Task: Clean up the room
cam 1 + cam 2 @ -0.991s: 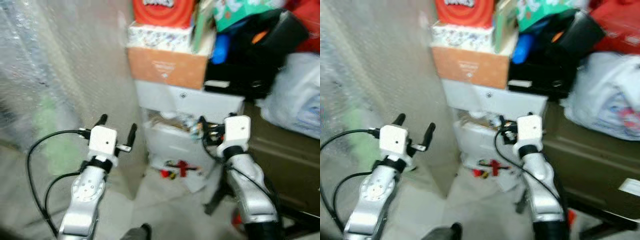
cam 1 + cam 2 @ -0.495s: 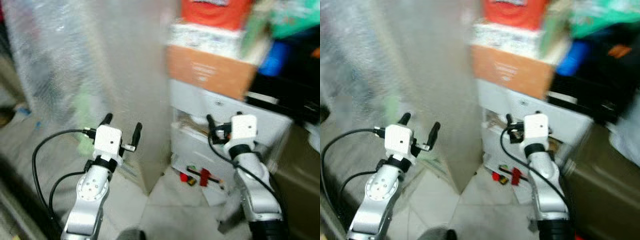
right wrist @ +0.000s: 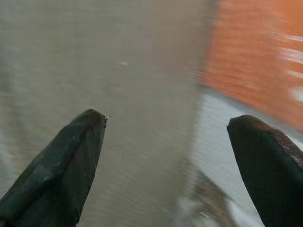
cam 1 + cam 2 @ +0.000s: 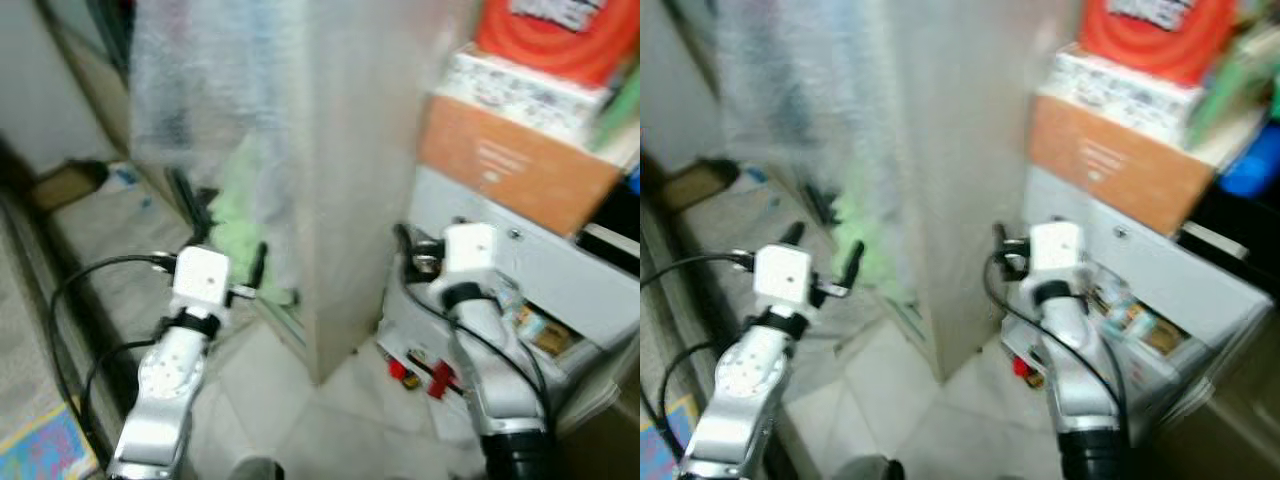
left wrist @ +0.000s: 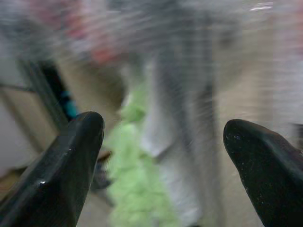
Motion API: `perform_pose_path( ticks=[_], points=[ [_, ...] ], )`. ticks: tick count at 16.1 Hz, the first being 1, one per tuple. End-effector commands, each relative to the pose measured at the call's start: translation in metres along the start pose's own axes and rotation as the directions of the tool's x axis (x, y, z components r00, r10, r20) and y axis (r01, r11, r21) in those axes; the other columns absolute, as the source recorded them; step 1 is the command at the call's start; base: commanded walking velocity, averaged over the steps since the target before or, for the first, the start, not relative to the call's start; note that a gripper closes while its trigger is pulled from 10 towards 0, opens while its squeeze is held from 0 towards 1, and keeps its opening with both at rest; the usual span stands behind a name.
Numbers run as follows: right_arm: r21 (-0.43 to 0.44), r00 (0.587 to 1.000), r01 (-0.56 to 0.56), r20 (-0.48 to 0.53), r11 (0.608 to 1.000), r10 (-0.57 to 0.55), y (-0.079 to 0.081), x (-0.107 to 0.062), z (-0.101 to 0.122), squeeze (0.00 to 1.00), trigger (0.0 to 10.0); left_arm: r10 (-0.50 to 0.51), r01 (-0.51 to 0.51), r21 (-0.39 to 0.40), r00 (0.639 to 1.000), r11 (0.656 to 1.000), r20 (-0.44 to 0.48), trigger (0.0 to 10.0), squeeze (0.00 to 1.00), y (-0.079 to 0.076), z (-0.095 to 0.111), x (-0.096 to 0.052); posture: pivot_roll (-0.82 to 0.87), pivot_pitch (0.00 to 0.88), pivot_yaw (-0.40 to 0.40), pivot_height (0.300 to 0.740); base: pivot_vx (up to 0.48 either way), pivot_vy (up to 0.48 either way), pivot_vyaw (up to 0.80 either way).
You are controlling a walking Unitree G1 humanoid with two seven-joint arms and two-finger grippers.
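- Cluttered storage corner on a pale tiled floor, everything smeared by motion blur.
- Dominated by a tall upright panel wrapped in cloudy bubble wrap, with a soft pale-green blur showing at its foot; cannot tell what that green thing is.
- To the right, a stack: flat orange cardboard box, a speckled white box on top of it, a glossy red round-edged package above that, all resting on a white plastic drawer unit.
- Small red bits of litter on the tiles at the foot of the drawers, just beside the right arm; likely among the things to be tidied, though too blurred to name.
- Left gripper raised in front of the wrapped panel, black fingers spread wide apart, holding nothing.
- Right gripper raised near the drawer unit, fingers likewise set well apart and empty.
- Step in hand, by judgement: looking about for something to pick up; no object chosen yet.
- Next move probably calls for turning further left, away from the floor litter.
- Hard smooth boxes should handle easily; crinkly wrap would slip and give.
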State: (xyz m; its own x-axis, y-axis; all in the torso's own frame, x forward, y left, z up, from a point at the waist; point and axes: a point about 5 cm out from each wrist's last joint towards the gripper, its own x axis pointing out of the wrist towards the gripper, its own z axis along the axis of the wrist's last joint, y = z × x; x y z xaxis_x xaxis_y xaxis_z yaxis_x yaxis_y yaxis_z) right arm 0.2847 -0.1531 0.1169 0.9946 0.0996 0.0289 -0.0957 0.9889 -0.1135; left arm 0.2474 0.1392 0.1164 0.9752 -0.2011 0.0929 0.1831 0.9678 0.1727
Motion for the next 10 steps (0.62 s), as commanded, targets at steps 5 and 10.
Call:
perform_pose_path(
  ticks=[5, 10],
  points=[
    [-0.010, 1.000, 0.004, 0.015, 1.000, -0.004, -0.0039, 0.0034, 0.0032, 0.00, 10.0, -0.002, 0.002, -0.001, 1.000, 1.000, 0.012, 10.0, 0.00, -0.0043, 0.0017, 0.0012, -0.07, 0.001, 0.029, 0.740, 0.000, 0.000, 0.80],
    [-0.009, 1.000, 0.006, 0.016, 1.000, -0.006, -0.0041, 0.0040, 0.0030, 0.00, 10.0, -0.004, 0.004, 0.001, 1.000, 1.000, 0.015, 10.0, 0.00, -0.0038, 0.0018, 0.0026, -0.07, 0.000, 0.032, 0.740, 0.000, 0.000, 0.80]
  ],
)
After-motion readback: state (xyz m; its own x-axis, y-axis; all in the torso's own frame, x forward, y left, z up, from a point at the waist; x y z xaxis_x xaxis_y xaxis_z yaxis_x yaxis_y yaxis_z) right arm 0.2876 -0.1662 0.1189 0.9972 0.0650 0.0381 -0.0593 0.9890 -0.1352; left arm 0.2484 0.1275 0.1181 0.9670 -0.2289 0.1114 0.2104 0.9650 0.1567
